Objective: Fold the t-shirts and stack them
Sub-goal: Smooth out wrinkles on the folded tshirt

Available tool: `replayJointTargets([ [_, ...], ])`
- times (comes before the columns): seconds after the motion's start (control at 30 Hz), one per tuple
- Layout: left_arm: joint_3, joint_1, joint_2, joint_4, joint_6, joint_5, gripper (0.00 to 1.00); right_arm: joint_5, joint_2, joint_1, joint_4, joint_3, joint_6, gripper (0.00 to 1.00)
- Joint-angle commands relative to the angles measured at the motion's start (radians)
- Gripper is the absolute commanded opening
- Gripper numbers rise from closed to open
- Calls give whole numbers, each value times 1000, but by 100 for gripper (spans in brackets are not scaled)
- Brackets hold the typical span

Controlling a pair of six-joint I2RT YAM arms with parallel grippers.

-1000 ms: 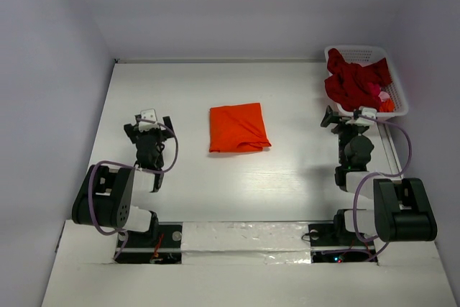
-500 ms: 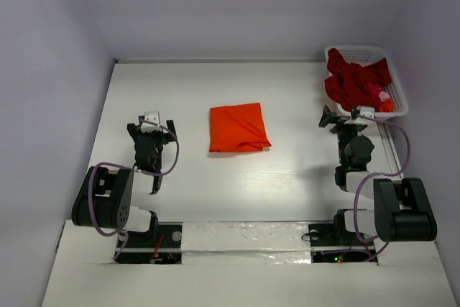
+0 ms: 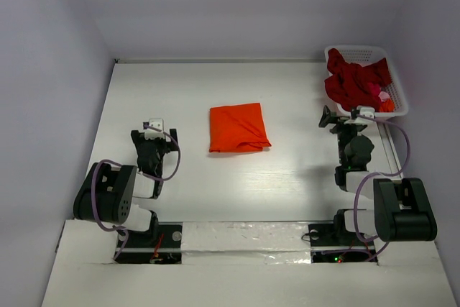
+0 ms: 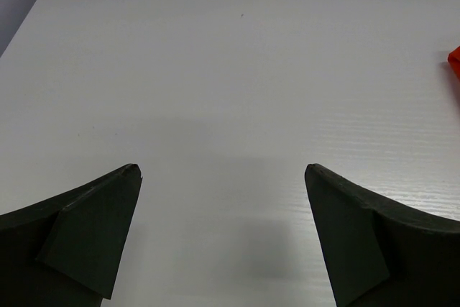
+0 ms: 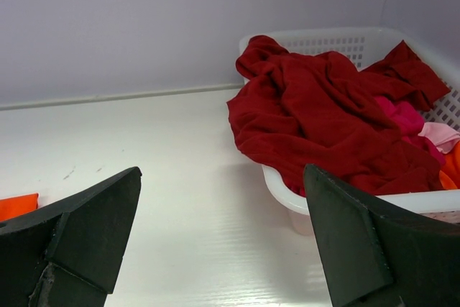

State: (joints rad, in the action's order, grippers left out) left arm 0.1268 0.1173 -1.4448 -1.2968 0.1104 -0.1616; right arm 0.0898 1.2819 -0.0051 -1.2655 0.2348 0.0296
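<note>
1. Two grippers are mine, and both stand spread wide with nothing between the fingers: my left gripper (image 3: 153, 133) hangs low over the bare left part of the counter (image 3: 187, 91), and my right gripper (image 3: 343, 117) sits just in front of the white lattice basket (image 3: 363, 49).
2. Only the top view shows the whole orange-red t-shirt (image 3: 238, 127). It lies folded flat near the middle of the counter, between my two arms and well apart from both.
3. My left wrist camera catches just a sliver of that shirt at its right edge, beyond my open fingers. My right wrist camera catches only a corner of it low on the left.
4. The right wrist view gives what the top view blurs: the crimson t-shirts (image 5: 316, 113) are heaped loose in the basket, with one spilling over the left rim and pink cloth (image 5: 406, 116) tucked beside them.
5. The folded shirt is a rough rectangle with its long axis running left to right across the counter. Its right end is swung slightly towards the back wall. I cannot tell which way the collar points.
</note>
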Motion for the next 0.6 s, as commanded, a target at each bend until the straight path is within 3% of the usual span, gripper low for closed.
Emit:
replayJointTargets([
  [0.0,13,-5,3,-392,5,0,99,8,-3,1,-62,75,-19,100],
  [0.07,22,-5,11,-363,2,5,99,-10,-1,1,9,110,-19,100],
  [0.27,71,-36,7,-274,-20,46,99,8,2,1,0,109,-19,100],
  [0.57,71,-36,7,-274,-23,48,99,19,2,1,8,113,-19,100],
])
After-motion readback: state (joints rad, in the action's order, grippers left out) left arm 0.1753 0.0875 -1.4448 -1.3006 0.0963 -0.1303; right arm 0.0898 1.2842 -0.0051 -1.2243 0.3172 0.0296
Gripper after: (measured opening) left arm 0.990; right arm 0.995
